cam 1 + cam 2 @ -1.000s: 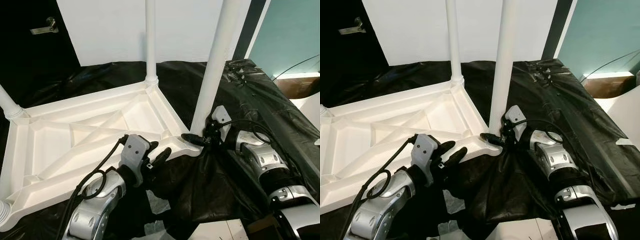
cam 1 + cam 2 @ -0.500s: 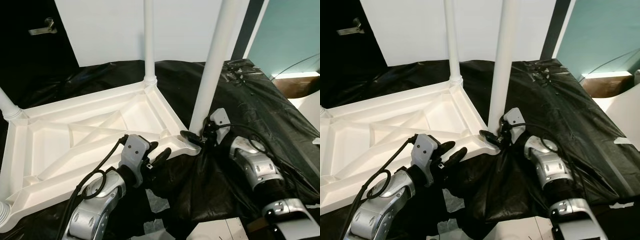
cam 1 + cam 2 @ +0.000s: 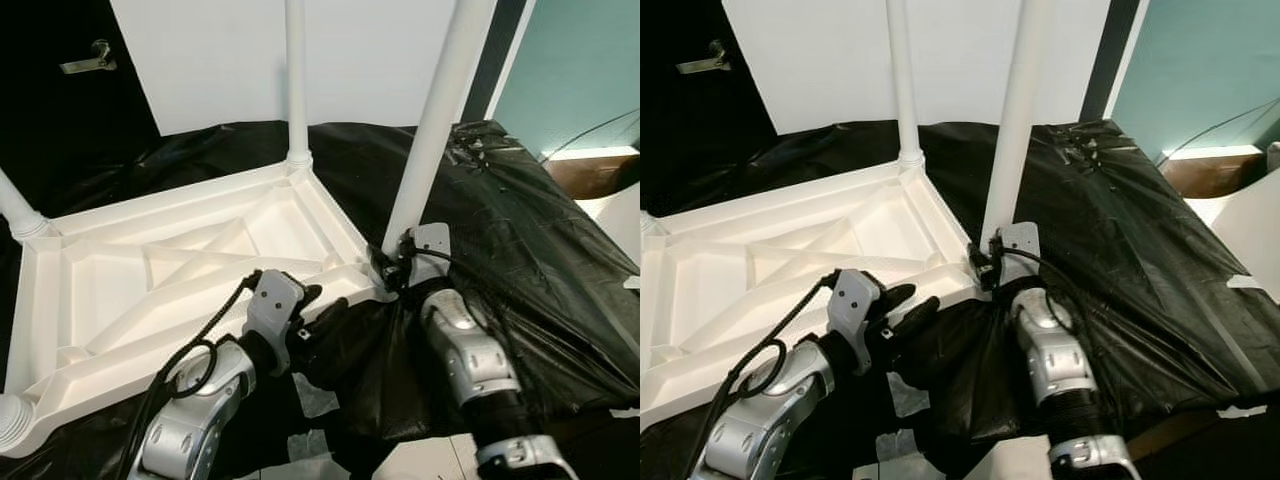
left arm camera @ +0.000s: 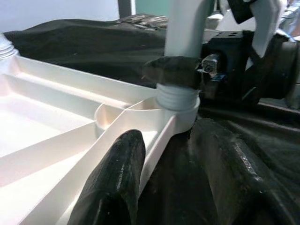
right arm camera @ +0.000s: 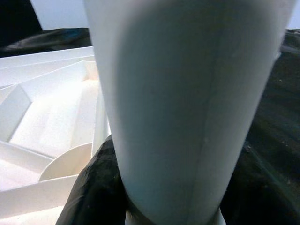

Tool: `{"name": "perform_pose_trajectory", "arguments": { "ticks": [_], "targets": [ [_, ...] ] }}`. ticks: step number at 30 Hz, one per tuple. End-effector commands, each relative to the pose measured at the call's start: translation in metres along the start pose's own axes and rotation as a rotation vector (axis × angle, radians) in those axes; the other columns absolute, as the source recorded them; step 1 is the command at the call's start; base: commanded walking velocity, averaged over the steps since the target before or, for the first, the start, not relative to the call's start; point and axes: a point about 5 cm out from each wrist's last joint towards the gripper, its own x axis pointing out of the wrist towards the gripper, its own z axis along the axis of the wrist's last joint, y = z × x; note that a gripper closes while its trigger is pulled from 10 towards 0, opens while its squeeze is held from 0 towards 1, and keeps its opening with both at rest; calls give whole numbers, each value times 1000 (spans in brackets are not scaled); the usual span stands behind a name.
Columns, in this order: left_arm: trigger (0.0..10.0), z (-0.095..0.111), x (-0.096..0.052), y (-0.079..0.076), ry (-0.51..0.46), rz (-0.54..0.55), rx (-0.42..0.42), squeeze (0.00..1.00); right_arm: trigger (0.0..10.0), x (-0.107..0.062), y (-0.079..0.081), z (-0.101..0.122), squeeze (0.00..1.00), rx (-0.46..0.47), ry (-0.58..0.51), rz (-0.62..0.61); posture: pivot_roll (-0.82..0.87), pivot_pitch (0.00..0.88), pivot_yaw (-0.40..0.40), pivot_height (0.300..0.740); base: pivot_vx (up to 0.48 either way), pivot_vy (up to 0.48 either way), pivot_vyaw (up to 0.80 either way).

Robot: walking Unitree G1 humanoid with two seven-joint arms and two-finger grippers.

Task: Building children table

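The white plastic table [image 3: 190, 265] lies upside down on a black sheet [image 3: 500, 230], with its ribbed underside facing up. White legs stand up at the far corner [image 3: 296, 90] and the left corner [image 3: 18, 208]. At the near right corner a thick leg [image 3: 432, 130] leans in its threaded socket [image 4: 177, 96]. My right gripper [image 3: 386, 268] is shut on this leg's base; one finger [image 5: 96, 190] wraps around it. My left gripper [image 3: 322, 303] is open, astride the table's near rim a little left of that socket, with one finger [image 4: 117, 187] over the rim and the other over the sheet.
A white panel [image 3: 350, 50] stands behind the table, with a teal wall [image 3: 580, 70] at the right. A dark door with a metal handle [image 3: 85, 62] is at the back left. White sheets [image 3: 430, 460] lie near the front edge and a white object [image 3: 620, 205] sits at the right.
My right forearm has swung left and toward me and now sits below the leg's base, the gripper having turned around the leg. The left gripper has stayed at the rim.
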Motion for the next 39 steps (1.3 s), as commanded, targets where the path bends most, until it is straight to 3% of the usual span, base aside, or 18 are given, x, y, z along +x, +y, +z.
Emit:
{"name": "perform_pose_trajectory", "arguments": {
  "ticks": [1, 6, 13, 14, 15, 20, 24, 27, 28, 34, 39],
  "targets": [
    [10000, -2, 2, 0, 8, 3, -8, 0, 10000, -9, -14, -29, 0, 29, 141, -87, 83, 24, -12, 740, 0, 0, 0],
    [10000, -1, 2, 0, 3, -1, -12, 0, 10000, -11, 2, -30, 0, 56, 145, -16, 83, 16, -8, 740, 0, 0, 0],
    [10000, -1, 3, 0, 4, 0, -11, 0, 10000, -11, 6, -25, 0, 56, 126, 9, 82, 14, -10, 740, 0, 0, 0],
    [10000, -1, 3, 0, 4, 1, -10, 0, 10000, -9, 6, -22, 600, 53, 108, 20, 82, 12, -13, 740, 0, 0, 0],
    [10000, -1, 3, 0, 2, 2, -9, 0, 10000, -9, 6, -18, 1000, 36, 90, 21, 84, 12, -16, 740, 0, 0, 0],
    [10000, -2, 2, 0, 2, 6, -13, 0, 10000, -9, 5, -10, 1000, 22, 44, 88, 85, 13, -19, 740, 0, 0, 0],
    [10000, -2, 1, 0, 2, 11, -16, 0, 10000, -14, -4, -4, 1000, 2, 16, 246, 88, 14, -22, 740, 0, 0, 0],
    [10000, -2, 1, 0, 2, 12, -16, 0, 10000, -16, -7, -2, 1000, 2, 12, 279, 88, 15, -22, 740, 0, 0, 0],
    [10000, -2, 1, 0, 2, 13, -17, 0, 10000, -16, -13, 1, 0, -19, 7, 338, 84, 16, -18, 740, 0, 0, 0],
    [10000, -1, 2, 3, -3, 12, -17, 0, 10000, -10, -26, 10, 0, -127, 19, 552, 68, 17, -3, 740, 0, 0, 0],
    [10000, 2, 5, 4, -8, 8, -11, 0, 10000, 1, -26, 17, 0, -202, 18, 659, 70, 18, -1, 740, 0, 0, 0]
  ]
}}
